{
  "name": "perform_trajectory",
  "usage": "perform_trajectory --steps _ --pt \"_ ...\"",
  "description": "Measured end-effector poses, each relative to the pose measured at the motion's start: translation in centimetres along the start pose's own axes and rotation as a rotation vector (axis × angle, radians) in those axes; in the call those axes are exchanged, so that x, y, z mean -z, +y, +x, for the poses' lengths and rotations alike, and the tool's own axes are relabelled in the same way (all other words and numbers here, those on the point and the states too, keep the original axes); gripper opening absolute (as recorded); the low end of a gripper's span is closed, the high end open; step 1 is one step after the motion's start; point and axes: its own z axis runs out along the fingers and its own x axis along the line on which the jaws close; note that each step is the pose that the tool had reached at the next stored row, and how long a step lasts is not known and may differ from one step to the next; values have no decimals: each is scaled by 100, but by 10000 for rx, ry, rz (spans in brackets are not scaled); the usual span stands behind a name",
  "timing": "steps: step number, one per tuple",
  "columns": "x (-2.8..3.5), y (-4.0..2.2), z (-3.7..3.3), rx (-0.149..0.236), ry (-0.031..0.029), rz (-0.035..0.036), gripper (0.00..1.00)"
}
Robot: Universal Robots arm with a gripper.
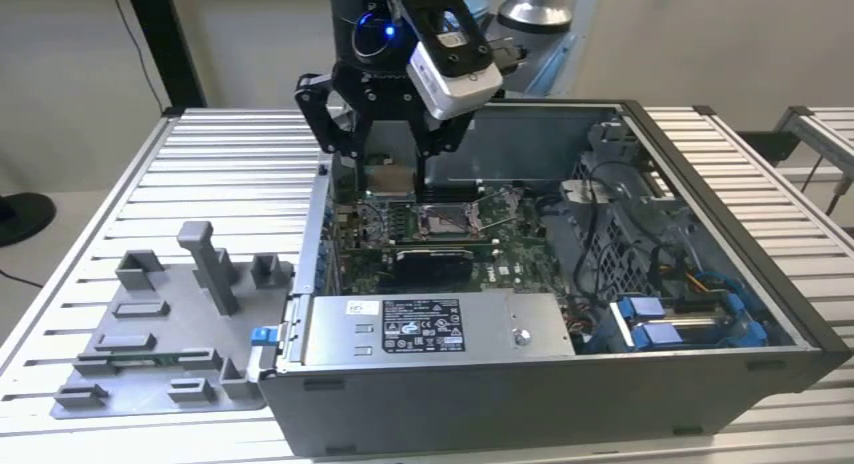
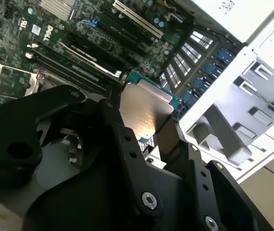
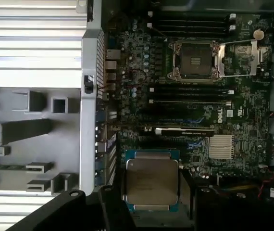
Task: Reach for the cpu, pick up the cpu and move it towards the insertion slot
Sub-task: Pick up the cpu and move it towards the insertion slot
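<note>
gripper (image 1: 387, 174) clamped on cpu (image 3: 151, 185) by its edges, chip flat w/ silver face up, hanging over the open case, short of slot (image 3: 194, 60), lid open to receive it.

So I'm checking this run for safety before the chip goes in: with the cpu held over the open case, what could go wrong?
1. The gripper holds the cpu only by its edges, so it could slip or tilt and fall onto the motherboard.
2. The insertion slot lies open, with its metal frame flipped aside; a skewed or off-centre approach might damage it.
</note>
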Motion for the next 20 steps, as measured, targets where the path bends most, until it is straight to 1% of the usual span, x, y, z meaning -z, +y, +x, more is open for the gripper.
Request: perform_trajectory --steps 5,11,13,15,17,18,19,20 --pt "-4 1 -222 1 0 -1 0" --pt "-15 3 -419 1 0 -1 0" --pt "-21 5 -475 1 0 -1 0" --pt "-28 10 -516 1 0 -1 0" --pt "-36 24 -537 0 0 0 0" --pt "-42 42 -539 -2 -1 0 0" --pt "-47 73 -540 -1 -1 0 0" --pt "-54 119 -540 1 -1 -1 0"
